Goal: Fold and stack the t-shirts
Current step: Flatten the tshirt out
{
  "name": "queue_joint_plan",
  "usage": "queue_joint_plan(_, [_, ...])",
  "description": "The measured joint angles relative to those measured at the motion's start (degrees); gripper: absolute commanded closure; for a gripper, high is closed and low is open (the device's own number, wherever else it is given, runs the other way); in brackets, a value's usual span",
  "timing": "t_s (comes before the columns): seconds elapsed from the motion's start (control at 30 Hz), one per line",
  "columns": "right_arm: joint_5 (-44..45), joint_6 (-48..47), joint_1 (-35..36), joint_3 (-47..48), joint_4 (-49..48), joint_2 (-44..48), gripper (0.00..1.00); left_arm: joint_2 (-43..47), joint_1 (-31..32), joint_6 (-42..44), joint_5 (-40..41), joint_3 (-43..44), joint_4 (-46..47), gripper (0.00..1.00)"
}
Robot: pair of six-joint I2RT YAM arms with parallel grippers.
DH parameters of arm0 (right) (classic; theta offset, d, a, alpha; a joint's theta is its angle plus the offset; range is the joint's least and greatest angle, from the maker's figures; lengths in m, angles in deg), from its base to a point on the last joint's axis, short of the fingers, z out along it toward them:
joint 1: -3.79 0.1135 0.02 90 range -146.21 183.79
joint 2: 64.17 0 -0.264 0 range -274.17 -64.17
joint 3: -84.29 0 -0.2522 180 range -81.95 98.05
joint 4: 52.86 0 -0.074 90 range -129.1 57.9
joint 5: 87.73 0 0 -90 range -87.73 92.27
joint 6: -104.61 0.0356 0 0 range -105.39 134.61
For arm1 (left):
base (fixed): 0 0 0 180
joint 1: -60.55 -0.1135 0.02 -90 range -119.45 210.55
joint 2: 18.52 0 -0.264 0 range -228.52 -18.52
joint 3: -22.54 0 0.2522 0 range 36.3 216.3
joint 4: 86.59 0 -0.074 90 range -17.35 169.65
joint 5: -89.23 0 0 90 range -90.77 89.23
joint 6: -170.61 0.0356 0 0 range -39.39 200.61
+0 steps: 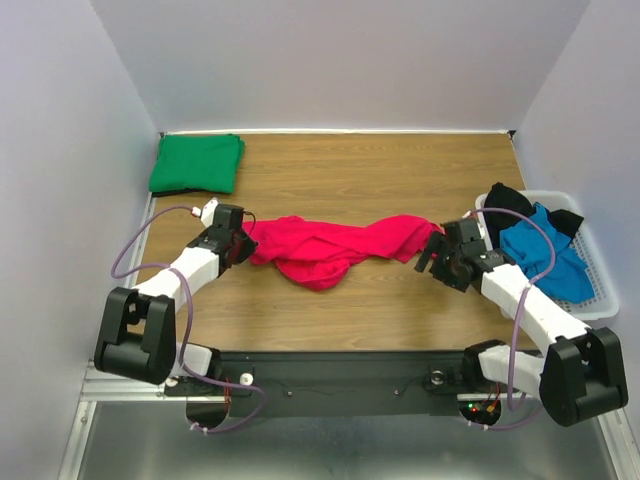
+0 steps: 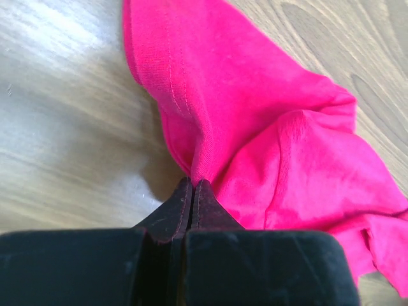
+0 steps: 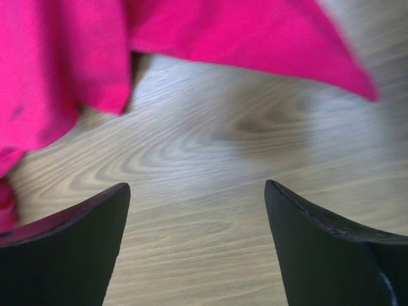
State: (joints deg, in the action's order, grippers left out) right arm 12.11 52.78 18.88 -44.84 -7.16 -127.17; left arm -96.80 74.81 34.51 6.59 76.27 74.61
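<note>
The crimson red t-shirt (image 1: 320,248) lies bunched like a loose rope across the middle of the table (image 1: 400,170), between the 2 arms. The left gripper (image 2: 192,190) is pressed together on a fold at the shirt's left end, and the cloth gathers straight into its tips. The right gripper (image 3: 197,191) is spread wide just beside the shirt's right end, with only bare wood between its fingers. It holds nothing.

The step in hand appears to be taking a second hold so the shirt can be spread flat.

1. Move the right gripper onto the nearest hanging edge, not into the bulk.
2. Close on a hem or sleeve edge, low against the table.
3. Keep the left pinch firm.
4. Draw the 2 ends apart gently, because soft cloth slips from a shallow bite.

The emerald green t-shirt (image 1: 197,162) lies folded at the far left corner. The bright blue t-shirt (image 1: 540,255) and black t-shirt (image 1: 510,200) lie in the white basket (image 1: 600,290) on the right.
</note>
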Motion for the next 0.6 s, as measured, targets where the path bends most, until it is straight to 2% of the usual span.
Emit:
queue_joint_plan(0.1, [-5.3, 0.4, 0.0, 0.0, -2.6, -1.4, 0.25, 2.6, 0.0, -0.1, 0.1, -1.2, -0.3, 1.00])
queue_joint_plan(0.27, [-11.4, 0.7, 0.0, 0.0, -8.7, -6.7, 0.28, 4.1, 0.0, -0.1, 0.2, -1.8, -0.6, 1.00])
queue_joint_plan(0.37, [-11.7, 0.7, 0.0, 0.0, -11.0, -11.0, 0.31, 4.2, 0.0, -0.1, 0.2, -1.9, -0.6, 1.00])
queue_joint_plan(0.4, [-11.1, 0.7, 0.0, 0.1, -11.5, -12.3, 0.35, 4.2, 0.0, 0.0, 0.2, -2.0, -0.6, 1.00])
queue_joint_plan(0.6, [-9.9, 0.6, 0.0, 1.9, -14.8, -17.0, 0.38, 4.2, 0.0, -0.1, 0.2, -2.1, -0.8, 1.00])
